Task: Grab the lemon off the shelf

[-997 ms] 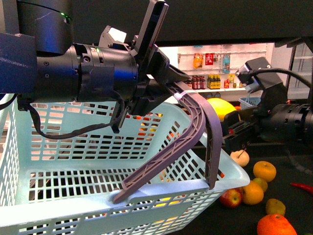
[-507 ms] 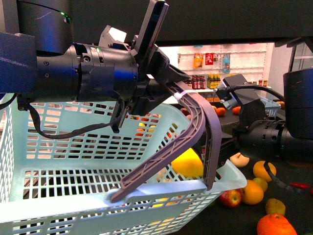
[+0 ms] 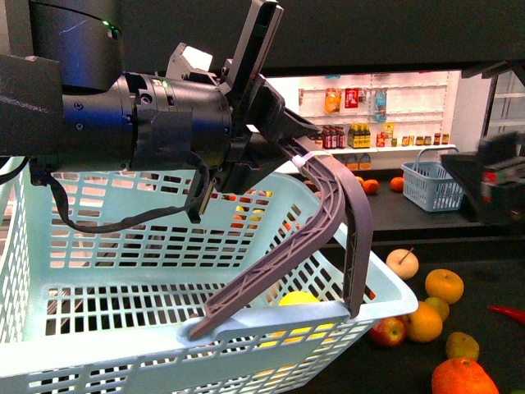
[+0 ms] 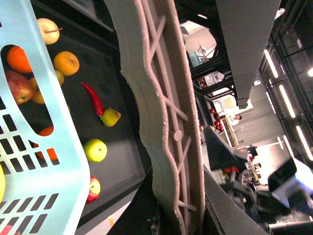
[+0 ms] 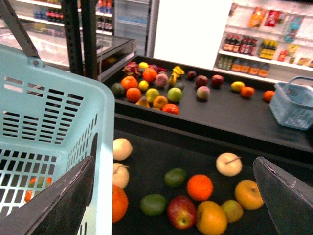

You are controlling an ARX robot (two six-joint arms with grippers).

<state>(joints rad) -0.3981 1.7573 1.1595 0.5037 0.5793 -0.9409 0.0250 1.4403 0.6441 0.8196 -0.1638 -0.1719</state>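
Lemon (image 3: 297, 298) lower, half hidden in basket (image 3: 279, 318)

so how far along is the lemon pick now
Done: the lemon lies in the pale blue basket, off the shelf. In hand: the left gripper grips the basket's handle; the right gripper is open and empty. Left: nothing obvious for the pick.

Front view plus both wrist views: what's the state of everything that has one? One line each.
left gripper: shut on the basket handle.
right gripper: open, empty.
basket handle: raised, clamped.
basket: held by its handle, lemon inside.
lemon: loose in the basket, off the shelf.
small blue basket: upright on the shelf, handle up.
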